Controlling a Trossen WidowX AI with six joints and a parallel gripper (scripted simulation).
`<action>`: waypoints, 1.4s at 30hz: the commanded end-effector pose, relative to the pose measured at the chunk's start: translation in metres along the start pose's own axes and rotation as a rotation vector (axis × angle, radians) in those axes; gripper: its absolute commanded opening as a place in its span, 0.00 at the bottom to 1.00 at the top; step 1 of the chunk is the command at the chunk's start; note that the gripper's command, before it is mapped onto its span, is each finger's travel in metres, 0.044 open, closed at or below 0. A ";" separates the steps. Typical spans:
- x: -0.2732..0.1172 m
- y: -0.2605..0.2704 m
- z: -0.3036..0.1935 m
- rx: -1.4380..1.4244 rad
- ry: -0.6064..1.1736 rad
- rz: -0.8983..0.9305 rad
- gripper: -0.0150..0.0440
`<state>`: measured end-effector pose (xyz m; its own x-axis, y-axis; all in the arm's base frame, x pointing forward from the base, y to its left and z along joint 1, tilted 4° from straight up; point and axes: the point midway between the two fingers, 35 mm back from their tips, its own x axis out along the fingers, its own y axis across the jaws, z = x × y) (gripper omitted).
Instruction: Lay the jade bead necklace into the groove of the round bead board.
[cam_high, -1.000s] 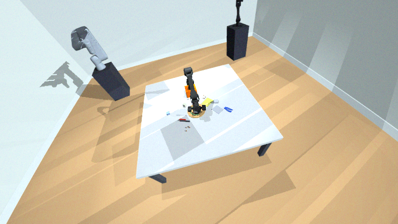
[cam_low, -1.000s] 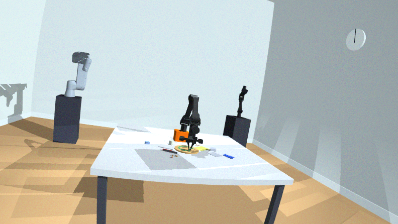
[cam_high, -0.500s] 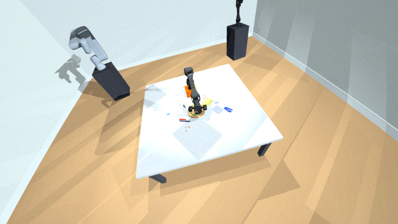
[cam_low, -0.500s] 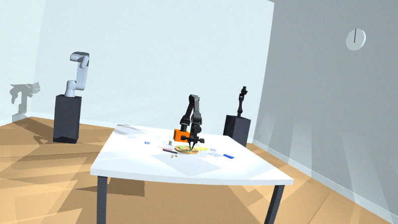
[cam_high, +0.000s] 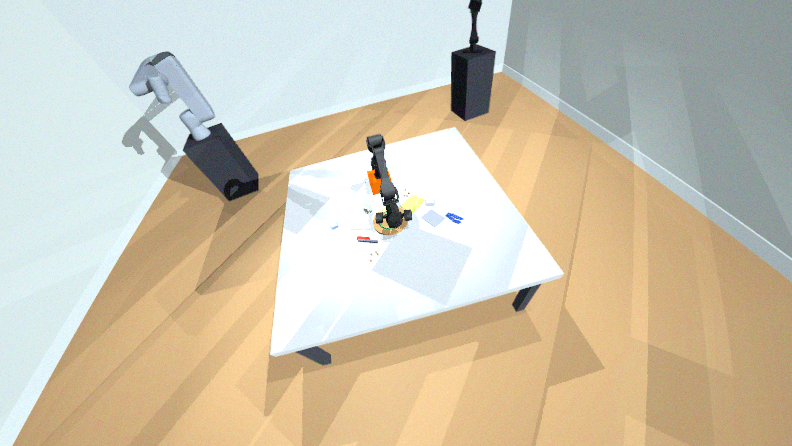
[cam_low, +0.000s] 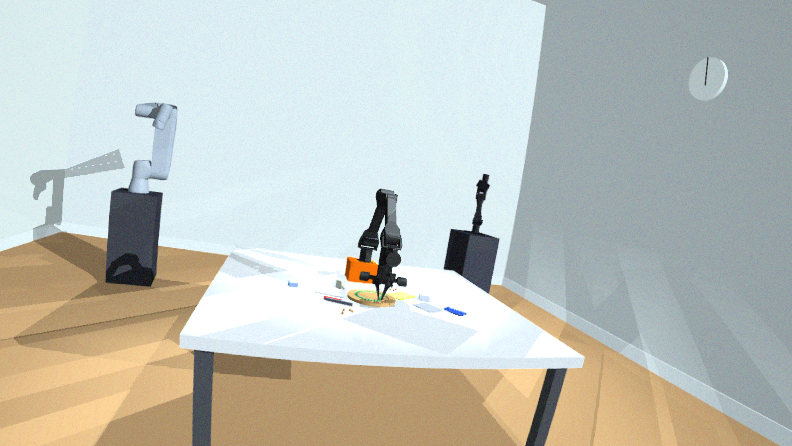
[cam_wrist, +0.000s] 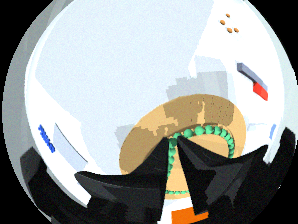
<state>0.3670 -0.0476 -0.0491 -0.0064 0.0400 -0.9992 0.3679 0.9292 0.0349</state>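
Observation:
The round wooden bead board (cam_high: 389, 232) (cam_low: 361, 302) (cam_wrist: 234, 111) lies on the table below the arm. My gripper (cam_low: 381, 299) (cam_wrist: 172, 138) points down over it, with the fingertips low near the groove. The fingers are nearly together, shut on the green jade bead necklace (cam_wrist: 200, 130). In the wrist view the beads curve from the fingertips to the right, along the groove. Another stretch runs from the fingertips down between the fingers, inward of the rim. A few more beads show at the bottom of the board; the fingers hide other parts of the loop.
A red and dark pen-like item (cam_high: 366, 239) (cam_wrist: 252, 80) and small tan pieces (cam_wrist: 229, 30) lie beside the board. A yellow sheet (cam_high: 412, 203), a flat grey piece (cam_high: 432, 218) and a blue item (cam_high: 454, 217) lie on its other side. An orange block (cam_low: 360, 269) stands at the arm's base.

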 end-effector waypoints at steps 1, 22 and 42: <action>0.004 -0.001 -0.002 0.005 0.011 -0.001 0.25; -0.004 0.000 -0.002 0.005 0.010 -0.001 0.97; -0.004 0.000 -0.002 0.005 0.011 -0.001 1.00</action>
<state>0.3654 -0.0478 -0.0451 -0.0167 0.0416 -0.9990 0.3694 0.9287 0.0325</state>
